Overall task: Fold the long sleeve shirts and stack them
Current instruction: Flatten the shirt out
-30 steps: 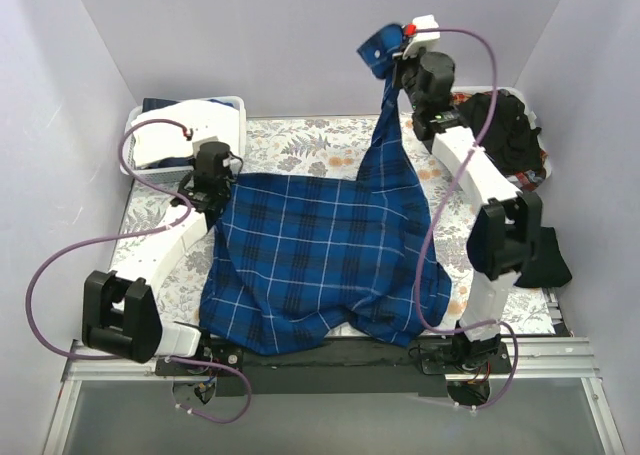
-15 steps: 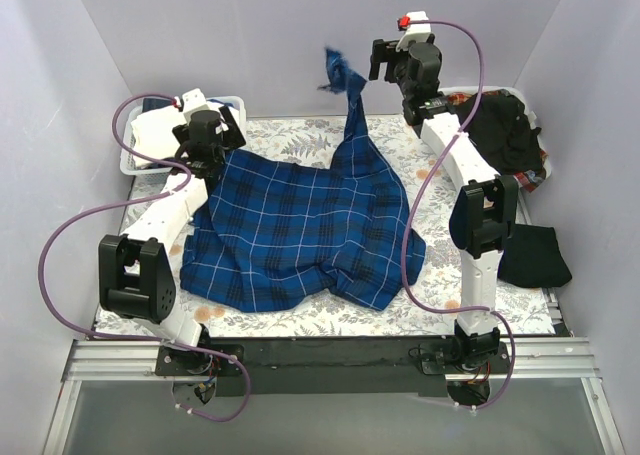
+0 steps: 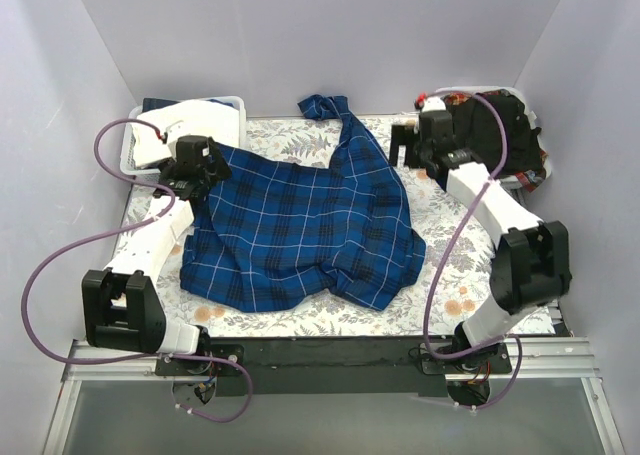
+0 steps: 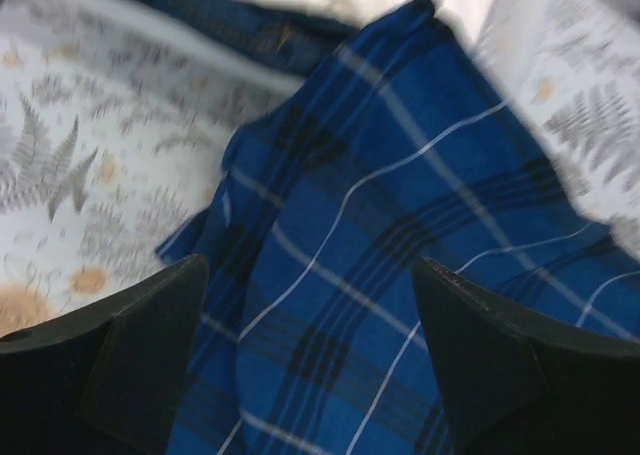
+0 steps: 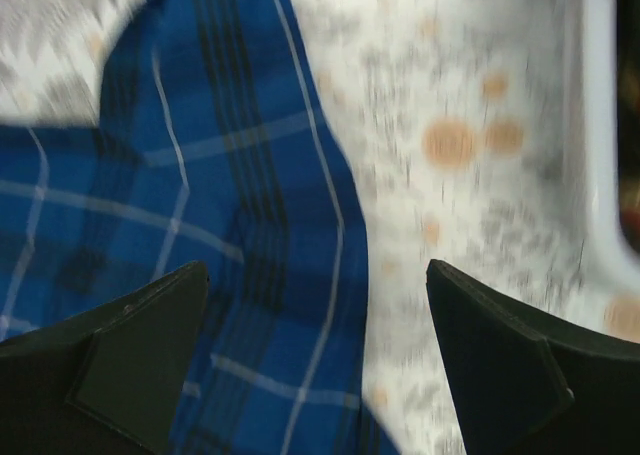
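Blue shirt (image 3: 300, 225) crumpled | my left gripper (image 4: 320, 370) over its far-left corner | right gripper (image 5: 318, 360) beside its sleeve | both jaws gape, empty

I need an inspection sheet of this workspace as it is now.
Surface: floral tablecloth, flat.
Job's things: blue plaid shirt spread out, wrinkled, unfolded; black cloth heaped in right basket.
Clutter: left basket holds white and dark cloth.
Grippers: left gripper and right gripper open, empty, each over a shirt edge.
Cables: purple cables loop beside both arms.
Surroundings: plain pale walls on three sides.
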`<state>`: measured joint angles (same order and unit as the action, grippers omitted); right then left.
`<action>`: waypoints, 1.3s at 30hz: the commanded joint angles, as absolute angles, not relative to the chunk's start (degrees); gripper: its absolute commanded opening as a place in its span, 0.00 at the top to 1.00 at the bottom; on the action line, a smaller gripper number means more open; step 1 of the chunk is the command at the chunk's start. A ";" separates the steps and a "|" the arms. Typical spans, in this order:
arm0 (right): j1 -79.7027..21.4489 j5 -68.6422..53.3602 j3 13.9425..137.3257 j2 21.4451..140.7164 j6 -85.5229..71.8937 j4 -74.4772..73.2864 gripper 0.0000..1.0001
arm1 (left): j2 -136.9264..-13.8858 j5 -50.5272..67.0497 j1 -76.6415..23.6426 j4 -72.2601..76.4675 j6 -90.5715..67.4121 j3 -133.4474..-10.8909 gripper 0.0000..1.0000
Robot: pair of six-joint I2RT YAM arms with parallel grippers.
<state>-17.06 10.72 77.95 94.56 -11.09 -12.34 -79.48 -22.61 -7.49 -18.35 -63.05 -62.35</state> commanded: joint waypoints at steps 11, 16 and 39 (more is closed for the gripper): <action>-17.23 5.19 52.92 80.07 -21.53 -34.10 0.09 | -80.68 -12.05 2.46 -35.33 -73.30 -55.02 0.26; -17.31 2.64 50.80 83.66 -23.11 -34.72 0.23 | -82.97 -10.20 2.90 -35.16 -74.18 -54.84 0.28; -17.49 2.64 92.42 94.01 -17.32 -34.82 0.99 | -79.72 -9.23 3.16 -36.48 -71.54 -54.58 0.28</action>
<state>-17.39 3.70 81.19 88.77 -20.84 -38.57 -81.80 -9.85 2.90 -35.97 -72.20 -54.70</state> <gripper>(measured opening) 0.042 0.719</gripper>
